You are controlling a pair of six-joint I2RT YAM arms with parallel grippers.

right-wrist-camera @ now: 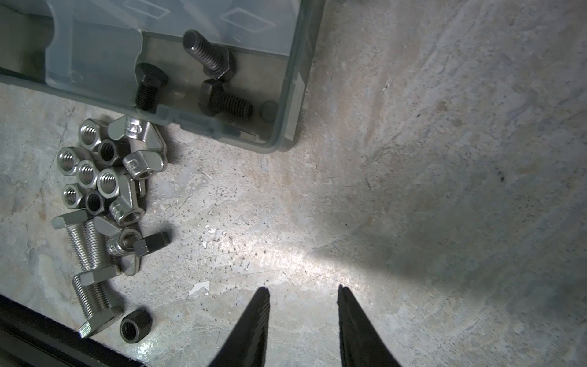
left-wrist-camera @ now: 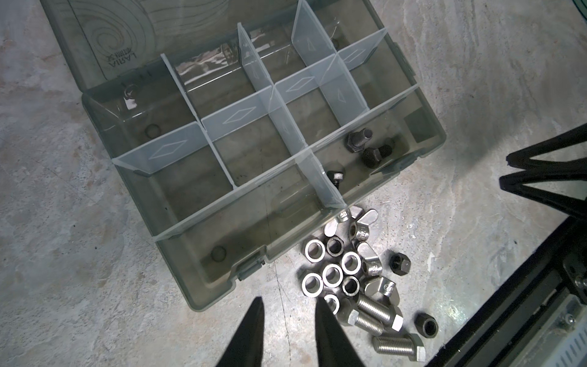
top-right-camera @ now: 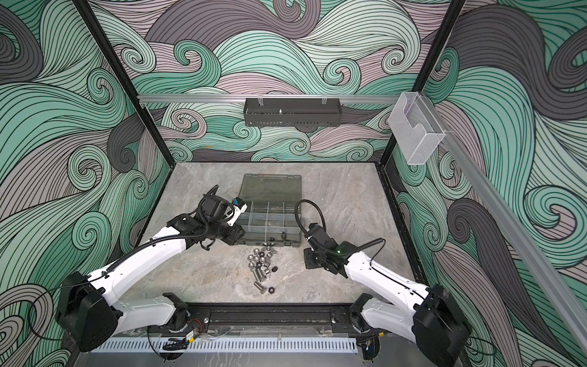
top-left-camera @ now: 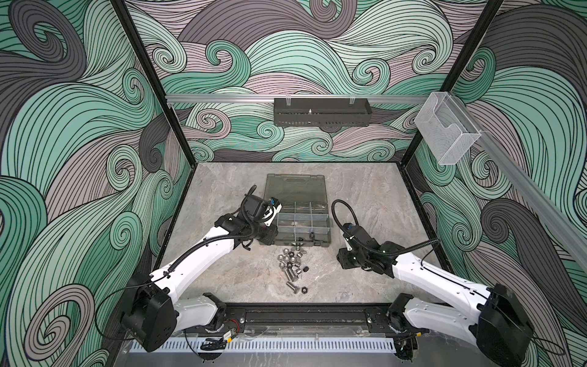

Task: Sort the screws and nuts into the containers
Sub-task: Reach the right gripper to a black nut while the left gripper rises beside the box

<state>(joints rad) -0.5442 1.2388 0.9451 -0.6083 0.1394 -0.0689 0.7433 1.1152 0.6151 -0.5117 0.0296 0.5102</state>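
On the grey tabletop, the smoky organiser case sits near the middle, its lid lying open toward the back wall. Bare stone runs wide on both sides of the case. Behind the lid it reaches the back edge, clear of the side walls.

Just in front of the case's near wall, the loose nuts and silver screws lie in one tight cluster. The uppermost wing nut is just beside that wall, and the last silver screw lies near the black front rail. Two black nuts lie a little off the cluster's right side.

Three black screws lie in the near right corner compartment, one against its clear divider. The other compartments in the wrist views look bare of hardware.

The left end effector has its fingers apart with nothing between them. Its tips are just off the case's near left corner, beside the cluster. They are well above the stone.

The right end effector also has its fingers spread and grips nothing. It is over bare tabletop to the right of the cluster, a short way from both the cluster and the case's near right corner.
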